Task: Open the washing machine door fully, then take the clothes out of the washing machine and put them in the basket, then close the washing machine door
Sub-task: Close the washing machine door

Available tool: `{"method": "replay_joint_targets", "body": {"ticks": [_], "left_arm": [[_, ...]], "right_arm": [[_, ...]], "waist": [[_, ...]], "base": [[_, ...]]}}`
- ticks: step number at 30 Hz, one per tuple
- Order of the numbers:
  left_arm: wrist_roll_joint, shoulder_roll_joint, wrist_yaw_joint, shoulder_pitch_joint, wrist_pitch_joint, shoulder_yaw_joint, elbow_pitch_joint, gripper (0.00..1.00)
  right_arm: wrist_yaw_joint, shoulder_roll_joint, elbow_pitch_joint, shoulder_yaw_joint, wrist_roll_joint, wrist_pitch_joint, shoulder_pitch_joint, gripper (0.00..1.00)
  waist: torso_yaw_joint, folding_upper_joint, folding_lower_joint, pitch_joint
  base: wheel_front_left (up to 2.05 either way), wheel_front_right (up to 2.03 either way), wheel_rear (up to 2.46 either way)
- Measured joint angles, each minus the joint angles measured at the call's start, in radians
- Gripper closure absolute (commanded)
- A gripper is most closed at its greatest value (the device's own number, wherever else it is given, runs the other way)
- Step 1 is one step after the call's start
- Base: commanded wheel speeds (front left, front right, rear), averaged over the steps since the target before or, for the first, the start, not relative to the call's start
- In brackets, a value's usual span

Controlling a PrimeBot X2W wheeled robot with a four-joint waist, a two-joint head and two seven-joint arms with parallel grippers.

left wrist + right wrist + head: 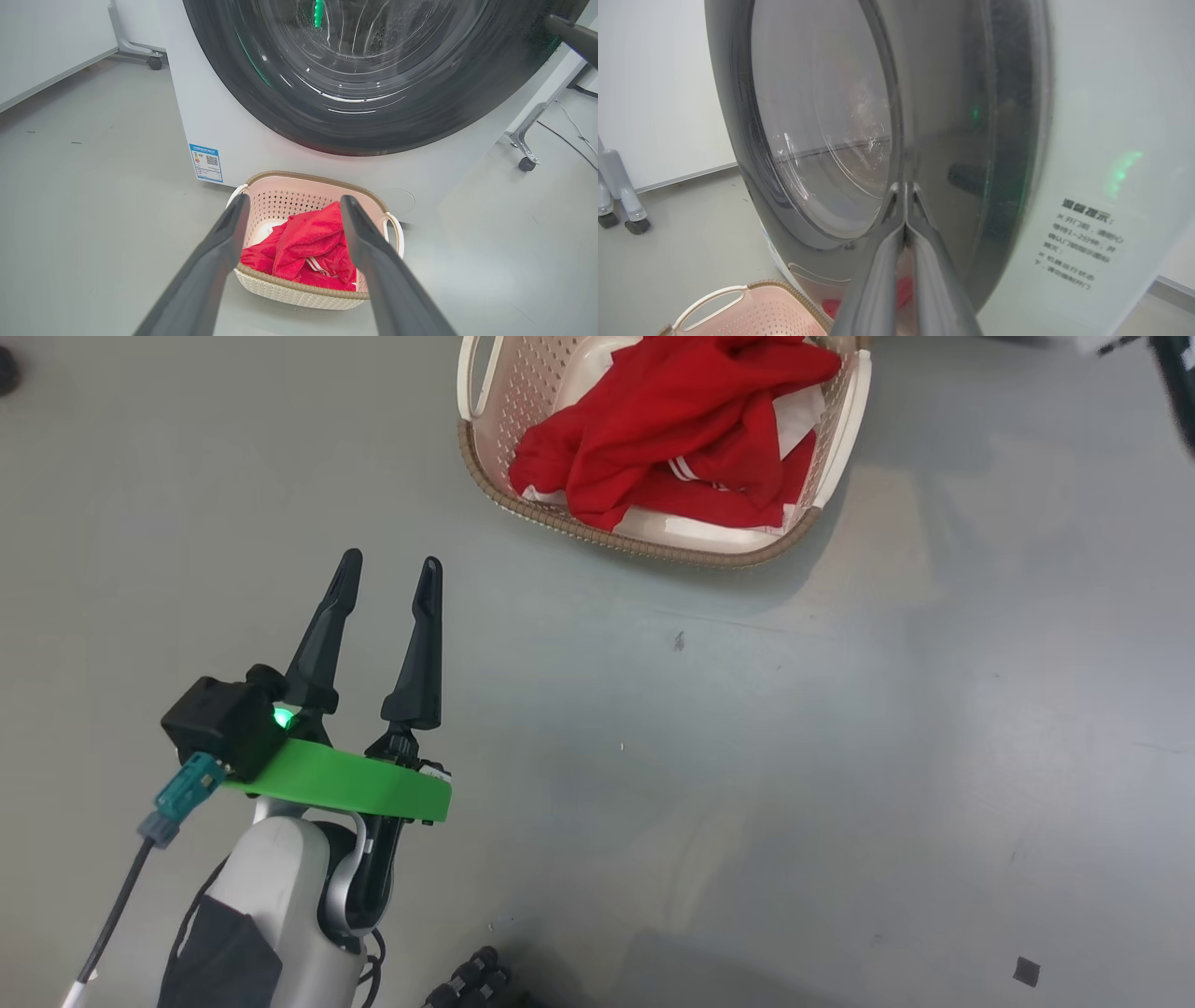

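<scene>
Closing step: clothes [681, 429] lie in the basket [653, 549]; the right pincer [904, 186], fingers pressed together, is at the washing machine door [999, 140] rim and should push squarely until latched, the left pincer [390, 560] wide and empty.

This looks like a robot test lab, not a home. The washer [224, 116] stands free on a bare, smooth grey floor [747, 756], with a blue sticker [206, 162] on its front. Plain white panels [46, 42] stand behind it on metal legs [532, 126] with castors [154, 63]. A thin cable [567, 137] trails over the floor beside the washer. A basket [299, 285] of clothes [308, 238] sits on the floor just before it.
</scene>
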Motion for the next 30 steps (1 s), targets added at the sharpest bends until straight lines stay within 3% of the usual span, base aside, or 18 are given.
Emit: {"method": "replay_joint_targets", "body": {"ticks": [8,17,20,30], "left_arm": [[0.019,0.0,0.0,-0.002,0.0,0.038,0.048,0.0],[0.068,0.0,0.0,0.015,0.0,0.068,0.097,0.0],[0.068,0.0,0.0,0.038,0.0,0.081,0.118,0.0],[0.068,0.002,0.0,0.11,0.0,0.135,0.137,0.0]], "right_arm": [[0.0,0.056,0.032,0.051,0.015,-0.059,0.163,1.0],[0.0,0.091,0.036,0.031,0.07,-0.078,0.324,1.0],[-0.01,0.129,0.036,-0.003,0.122,-0.086,0.388,1.0],[-0.053,0.199,-0.018,-0.053,0.141,-0.087,0.573,1.0]], "waist": [[-0.037,0.0,0.0,-0.089],[-0.099,0.0,0.0,-0.204],[-0.122,0.0,0.0,-0.244],[-0.2,0.0,-0.0001,-0.382]], "base": [[0.0,0.0,0.0],[0.0,0.0,0.0],[0.0,0.0,0.0],[0.0,0.0,0.0]]}}
